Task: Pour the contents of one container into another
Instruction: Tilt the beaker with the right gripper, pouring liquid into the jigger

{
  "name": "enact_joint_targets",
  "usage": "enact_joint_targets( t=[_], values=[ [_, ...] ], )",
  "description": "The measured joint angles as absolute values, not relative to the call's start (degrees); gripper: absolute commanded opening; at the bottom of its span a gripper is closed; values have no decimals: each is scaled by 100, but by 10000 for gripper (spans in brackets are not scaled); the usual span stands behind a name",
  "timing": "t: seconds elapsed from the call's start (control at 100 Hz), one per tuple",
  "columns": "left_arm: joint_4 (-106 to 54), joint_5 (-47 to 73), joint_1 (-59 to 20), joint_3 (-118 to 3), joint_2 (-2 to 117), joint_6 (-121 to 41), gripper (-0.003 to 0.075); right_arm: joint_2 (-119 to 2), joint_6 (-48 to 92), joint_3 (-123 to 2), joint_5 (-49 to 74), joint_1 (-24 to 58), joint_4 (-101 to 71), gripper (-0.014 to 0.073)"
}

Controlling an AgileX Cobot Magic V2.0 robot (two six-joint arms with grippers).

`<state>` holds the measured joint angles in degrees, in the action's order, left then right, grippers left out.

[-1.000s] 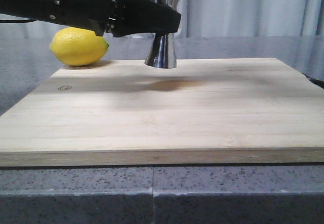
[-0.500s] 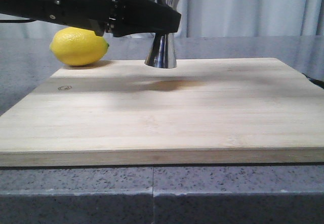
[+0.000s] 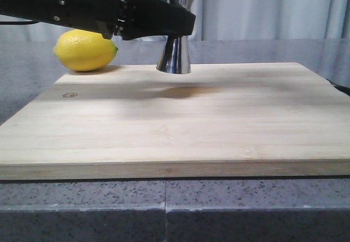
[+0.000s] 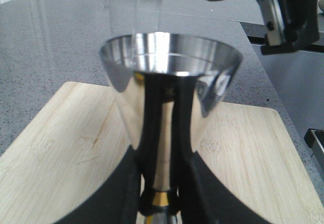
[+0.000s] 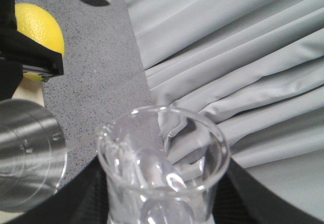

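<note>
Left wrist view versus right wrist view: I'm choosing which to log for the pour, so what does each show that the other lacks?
Only the left wrist view shows the left end effector clamped on the jigger's waist. Only the right wrist view shows the lemon. Both show the cutting board, the glass beaker in the right end effector, the curtain and the jigger's open mouth.

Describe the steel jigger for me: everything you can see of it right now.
The jigger is polished steel, hourglass-shaped, two cones joined at a thin gold band. It is held upright above the wooden cutting board, its wide mouth open upward. The left pincer is shut on its narrow waist. Its upper cone mirrors the black fingers. A thin clear stream falls into its mouth from above. The lemon lies apart, to its left.
</note>
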<state>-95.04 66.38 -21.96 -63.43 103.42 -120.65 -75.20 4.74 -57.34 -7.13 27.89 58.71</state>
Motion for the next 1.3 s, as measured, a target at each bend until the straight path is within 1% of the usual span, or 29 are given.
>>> enact_joint_targets(
  t=[0.45,1.3],
  values=[
    [-9504,6638,-2196,-6343,10342,-12065,-19,-7520,474,-5734,-668,2918,6047,205],
    [-9504,6638,-2196,-6343,10342,-12065,-19,-7520,474,-5734,-584,2917,6271,205]
  ],
)
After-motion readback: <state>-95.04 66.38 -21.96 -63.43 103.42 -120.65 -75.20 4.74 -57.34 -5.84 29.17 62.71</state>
